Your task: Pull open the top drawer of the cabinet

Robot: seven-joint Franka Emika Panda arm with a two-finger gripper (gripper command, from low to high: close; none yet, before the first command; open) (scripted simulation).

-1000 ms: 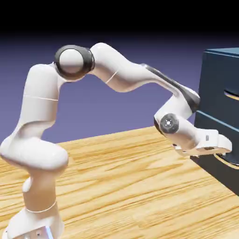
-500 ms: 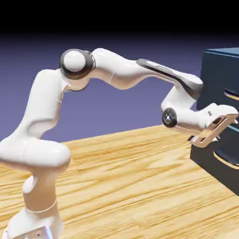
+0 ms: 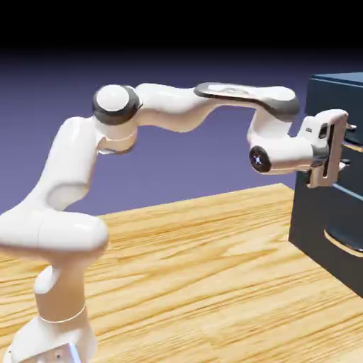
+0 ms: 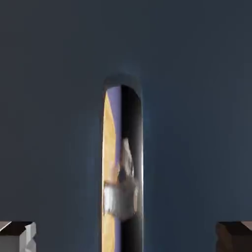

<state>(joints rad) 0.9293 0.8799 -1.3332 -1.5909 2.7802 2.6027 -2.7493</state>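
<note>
The dark navy cabinet stands at the exterior view's right edge. My gripper is level with the top drawer and right in front of it, one finger above the other. In the hand view the drawer's front fills the picture. Its slim shiny bar handle runs up the middle. The two fingertips sit wide apart at the bottom corners, one on each side of the handle's line, so the gripper is open and holds nothing. I cannot tell whether it touches the handle.
The lower drawer's curved pale handle shows below my hand. The wooden table stretches from the arm's base to the foot of the cabinet.
My hand has risen from the lower drawer's level to the top drawer and rolled, so its fingers now stand one above the other. The jaws stayed open.
</note>
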